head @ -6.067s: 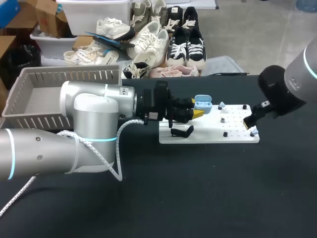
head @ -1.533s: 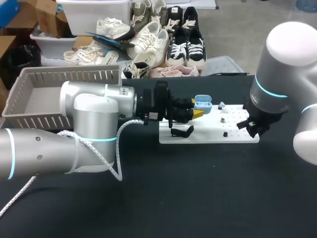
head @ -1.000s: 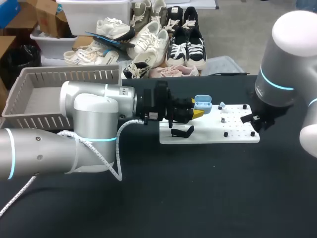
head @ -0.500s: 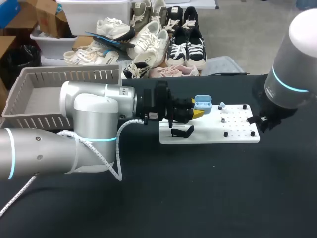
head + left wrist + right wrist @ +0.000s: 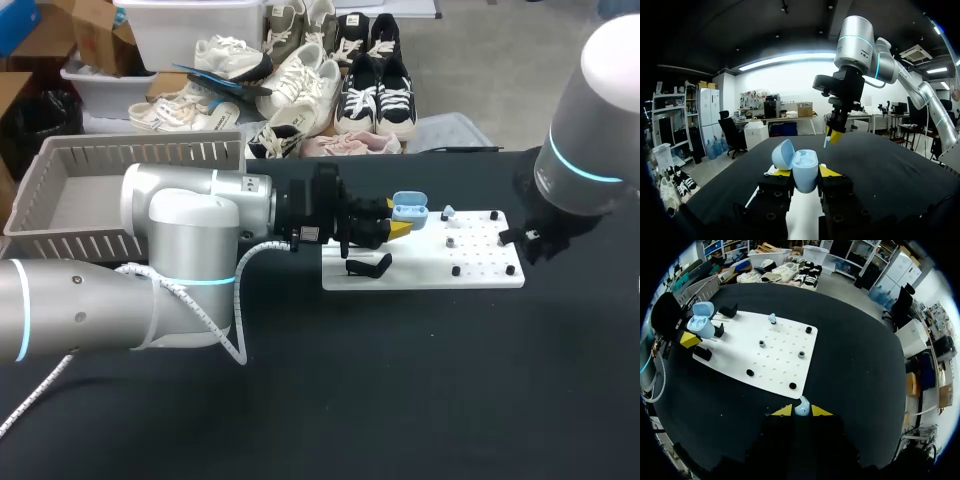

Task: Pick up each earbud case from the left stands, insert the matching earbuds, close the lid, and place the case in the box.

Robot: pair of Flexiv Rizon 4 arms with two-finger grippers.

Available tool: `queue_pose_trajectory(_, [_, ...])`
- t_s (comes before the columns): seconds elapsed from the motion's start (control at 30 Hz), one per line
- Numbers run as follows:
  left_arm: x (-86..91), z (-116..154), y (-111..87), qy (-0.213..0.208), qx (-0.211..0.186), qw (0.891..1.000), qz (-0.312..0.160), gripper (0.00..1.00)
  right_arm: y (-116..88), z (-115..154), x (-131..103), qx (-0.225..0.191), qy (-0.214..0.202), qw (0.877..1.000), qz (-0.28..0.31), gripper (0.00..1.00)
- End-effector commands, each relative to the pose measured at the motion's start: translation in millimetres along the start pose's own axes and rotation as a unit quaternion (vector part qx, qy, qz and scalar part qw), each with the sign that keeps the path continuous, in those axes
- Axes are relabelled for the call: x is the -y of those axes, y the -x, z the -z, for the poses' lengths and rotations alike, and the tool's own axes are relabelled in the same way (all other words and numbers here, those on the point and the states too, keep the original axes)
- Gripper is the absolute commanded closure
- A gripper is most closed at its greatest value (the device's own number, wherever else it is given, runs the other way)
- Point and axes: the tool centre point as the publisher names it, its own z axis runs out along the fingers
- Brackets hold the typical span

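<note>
holding an open light-blue plastic earbud case (image 5: 796, 162), left end effector (image 5: 804, 172) is clamped on it. right end effector (image 5: 801, 411) pinches a small light-blue earbud (image 5: 802, 406) by the white pegboard (image 5: 780, 357) edge.

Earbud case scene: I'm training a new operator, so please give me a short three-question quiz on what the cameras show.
1. True or false: the earbud case in the left gripper has its lid shut.
2. What does the right gripper hold? A: a pale blue earbud. B: a black peg. C: nothing.
3. Fill in: the loose earbud stands on the white ____.
Key: 1 false; 2 A; 3 board.
</note>
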Motion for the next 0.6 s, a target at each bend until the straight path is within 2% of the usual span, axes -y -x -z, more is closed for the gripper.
queue_pose_trajectory(0.03, [0.1,0,-0.8,0.000,0.001,1.000,-0.001,1.00,0,16,-3,-0.010,-0.013,0.999,-0.036,1.00])
queue_pose_trajectory(0.27, [0.1,0,-0.8,0.000,0.001,1.000,-0.001,1.00,0,42,-5,-0.022,-0.013,0.990,-0.141,1.00])
queue_pose_trajectory(0.37, [0.1,0,-0.8,0.000,0.001,1.000,-0.001,1.00,0,52,-6,-0.039,-0.011,0.980,-0.193,1.00])
queue_pose_trajectory(0.6, [0.1,0,-0.8,0.000,0.001,1.000,-0.001,1.00,1,65,-15,-0.068,-0.016,0.961,-0.267,1.00])
